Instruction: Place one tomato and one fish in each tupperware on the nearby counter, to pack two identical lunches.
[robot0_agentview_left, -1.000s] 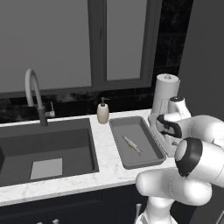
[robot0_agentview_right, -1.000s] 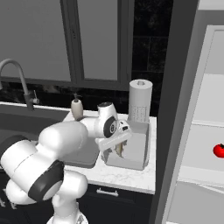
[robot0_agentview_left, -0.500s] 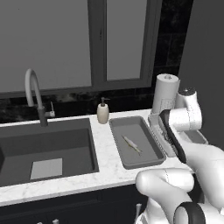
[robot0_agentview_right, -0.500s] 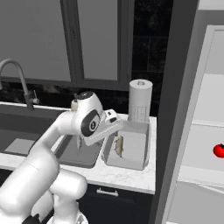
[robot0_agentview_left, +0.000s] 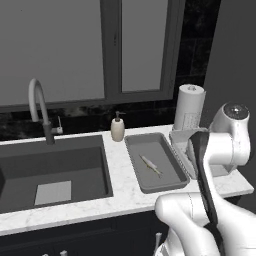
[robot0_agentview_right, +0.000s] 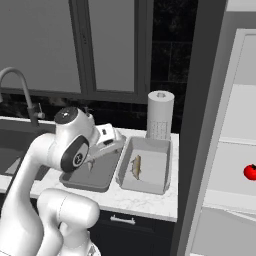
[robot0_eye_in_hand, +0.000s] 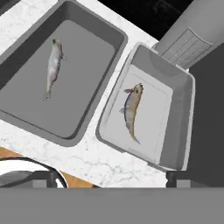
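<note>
White marble counter (robot0_agentview_left: 120, 187), darker tray (robot0_eye_in_hand: 26, 87), lighter tray (robot0_eye_in_hand: 175, 144), soap bottle (robot0_agentview_left: 118, 127), paper towel roll (robot0_agentview_left: 188, 107)

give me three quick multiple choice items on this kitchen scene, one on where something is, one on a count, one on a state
1. Where is the tomato?
A. in the darker tray
B. on a shelf right of the counter
C. in the sink

2. How many fish lie in the trays?
A. one
B. two
C. three

3. How is the gripper?
A. open, holding nothing
B. shut on a fish
C. shut on the soap bottle

Answers:
1. B: the tomato sits on a shelf beyond the dark wall, away from the counter.
2. B: the hand view shows one fish in the darker tray and one fish in the lighter tray.
3. A: the gripper hangs over the trays with its fingers apart and nothing between them.
</note>
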